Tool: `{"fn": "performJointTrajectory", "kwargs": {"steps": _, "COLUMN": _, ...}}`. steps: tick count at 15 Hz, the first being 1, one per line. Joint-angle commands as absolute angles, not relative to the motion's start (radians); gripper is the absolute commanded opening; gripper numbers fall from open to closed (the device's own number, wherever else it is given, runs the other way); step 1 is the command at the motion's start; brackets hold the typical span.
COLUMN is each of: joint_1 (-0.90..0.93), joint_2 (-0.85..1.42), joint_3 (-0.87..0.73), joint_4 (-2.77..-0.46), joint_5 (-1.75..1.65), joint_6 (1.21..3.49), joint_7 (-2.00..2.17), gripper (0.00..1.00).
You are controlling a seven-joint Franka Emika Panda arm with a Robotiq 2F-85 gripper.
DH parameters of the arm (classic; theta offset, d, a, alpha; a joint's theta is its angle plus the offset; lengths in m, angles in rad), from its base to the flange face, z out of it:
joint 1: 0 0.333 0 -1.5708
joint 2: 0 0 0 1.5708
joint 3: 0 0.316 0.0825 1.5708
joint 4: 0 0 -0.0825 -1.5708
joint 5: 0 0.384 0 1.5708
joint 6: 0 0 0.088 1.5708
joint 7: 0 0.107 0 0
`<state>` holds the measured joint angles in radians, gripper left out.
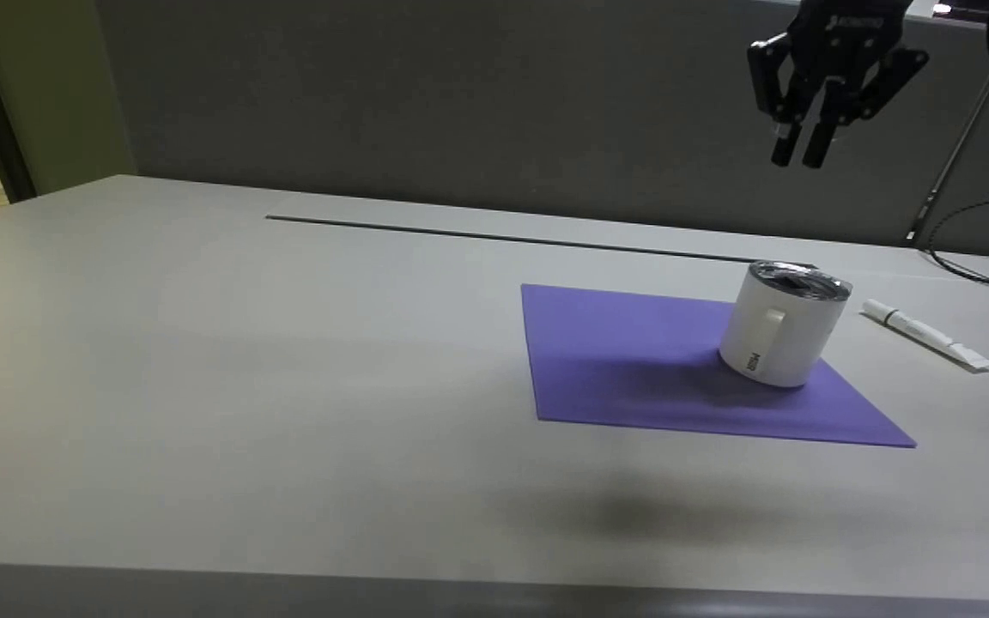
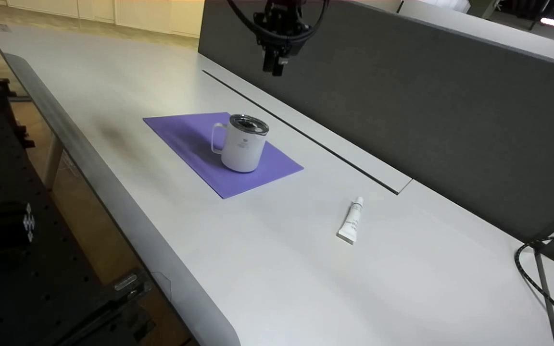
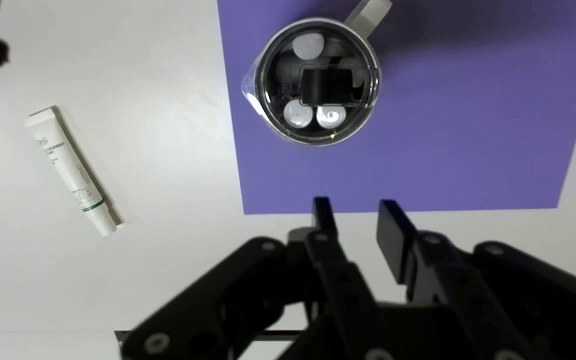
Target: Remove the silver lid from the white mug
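Note:
The white mug (image 1: 782, 339) stands upright on a purple sheet, its handle on the side; it also shows in an exterior view (image 2: 241, 151). The silver lid (image 1: 800, 281) sits on the mug's rim in both exterior views (image 2: 249, 124). In the wrist view the lid (image 3: 324, 86) looks dark and see-through, with a shiny edge, a black tab and pale round spots on or under it. My gripper (image 1: 797, 163) is partly open and empty, well above the table and apart from the mug. It shows in an exterior view (image 2: 272, 72) and the wrist view (image 3: 354, 206).
The purple sheet (image 1: 615, 343) lies under the mug. A white tube (image 2: 351, 221) lies on the table beside the sheet. A dark slot (image 1: 494, 236) runs along the table's back. A grey partition (image 1: 426, 112) stands behind it. A black cable (image 2: 541, 283) lies at one end.

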<state>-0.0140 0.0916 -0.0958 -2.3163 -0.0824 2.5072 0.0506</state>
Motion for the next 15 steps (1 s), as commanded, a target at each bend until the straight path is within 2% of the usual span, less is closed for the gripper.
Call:
{"fn": "performJointTrajectory", "kwargs": {"steps": 1, "joint_1": -0.030, "joint_2": 0.033, "joint_3": -0.081, "joint_4": -2.264, "joint_5": -0.071, "joint_6": 2.348, "joint_7": 0.019, "gripper": 0.61}}
{"fn": "performJointTrajectory", "kwargs": {"steps": 6, "joint_1": -0.036, "joint_2": -0.006, "joint_3": -0.077, "joint_4": -2.254, "joint_5": -0.084, "joint_6": 2.263, "joint_7": -0.007, "gripper": 0.95}}
{"fn": "performJointTrajectory", "kwargs": {"steps": 7, "joint_1": -0.036, "joint_2": -0.009, "joint_3": -0.077, "joint_4": -2.257, "joint_5": -0.087, "joint_6": 2.257, "joint_7": -0.012, "gripper": 0.99}}
{"fn": "performJointTrajectory", "kwargs": {"steps": 15, "joint_1": -0.037, "joint_2": 0.002, "joint_3": -0.075, "joint_4": -2.266, "joint_5": -0.100, "joint_6": 2.255, "joint_7": -0.030, "gripper": 1.00}}
